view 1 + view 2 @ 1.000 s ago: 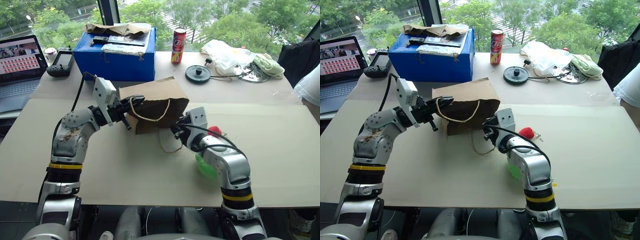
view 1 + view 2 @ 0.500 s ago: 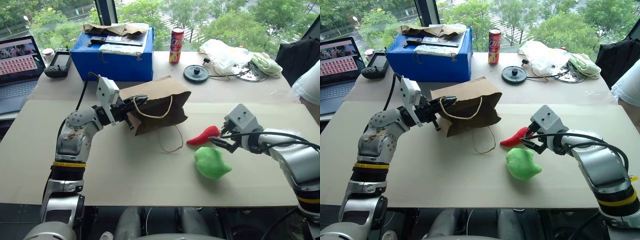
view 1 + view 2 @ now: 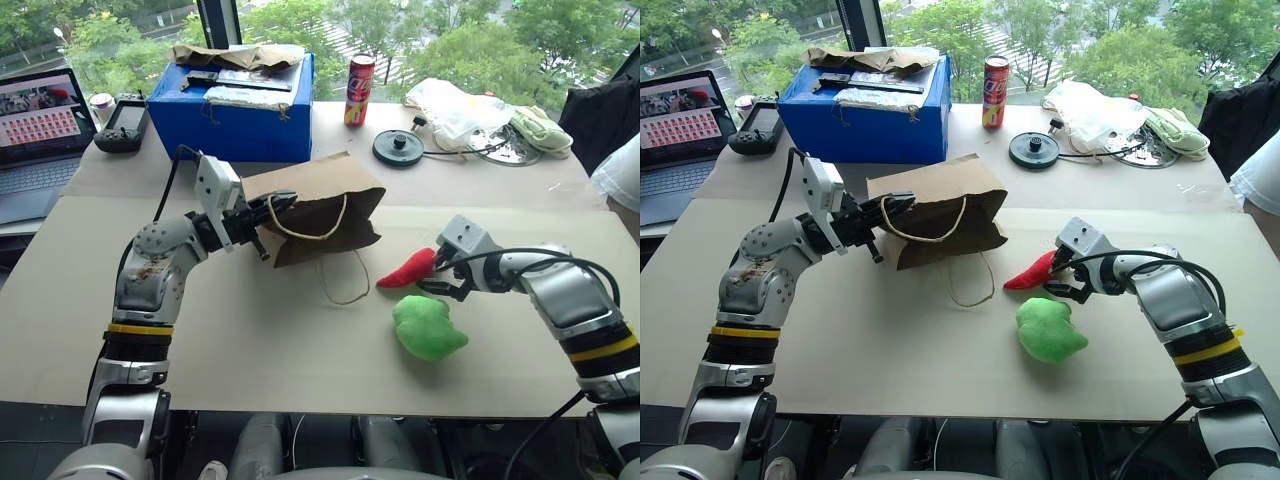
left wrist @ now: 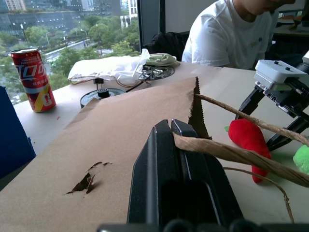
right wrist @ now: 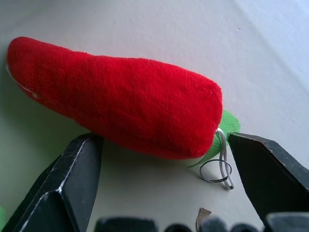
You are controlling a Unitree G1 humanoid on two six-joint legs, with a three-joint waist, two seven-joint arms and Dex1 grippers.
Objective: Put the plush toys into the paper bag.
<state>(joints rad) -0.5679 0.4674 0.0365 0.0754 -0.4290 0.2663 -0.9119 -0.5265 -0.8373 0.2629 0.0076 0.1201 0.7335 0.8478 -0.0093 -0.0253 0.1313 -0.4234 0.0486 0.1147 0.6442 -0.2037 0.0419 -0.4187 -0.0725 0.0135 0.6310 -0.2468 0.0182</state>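
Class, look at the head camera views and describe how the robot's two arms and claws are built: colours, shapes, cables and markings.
Both arms are silver-grey, rounded metal segments with black joints and a yellow band above a black ring. A white boxy module sits at each wrist, and black cables loop along the forearms. The left claw and right claw each have two black fingers. The left forearm carries brownish stains.

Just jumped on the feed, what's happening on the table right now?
The left gripper is shut on a twine handle of the paper bag, which lies on its side on the table. The right gripper is open at the stem end of the red chili toy, its fingers on either side, not closed on it. The green plush toy lies on the table just in front of the chili. Neither toy is in the bag yet.
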